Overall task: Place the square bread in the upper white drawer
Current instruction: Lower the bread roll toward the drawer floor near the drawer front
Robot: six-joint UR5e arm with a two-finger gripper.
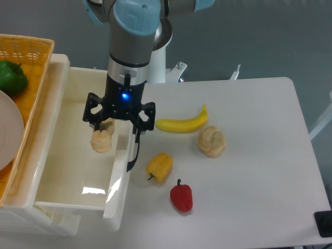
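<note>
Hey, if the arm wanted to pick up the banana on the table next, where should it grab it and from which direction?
Probably at the middle of the banana, from straight above. It lies flat on the table, curved, running left to right, so the fingers would close across its narrow width. The round bun sits close to its right tip, so mid-body looks freer.

Grey-blue arm, black pincer, blue light
</note>
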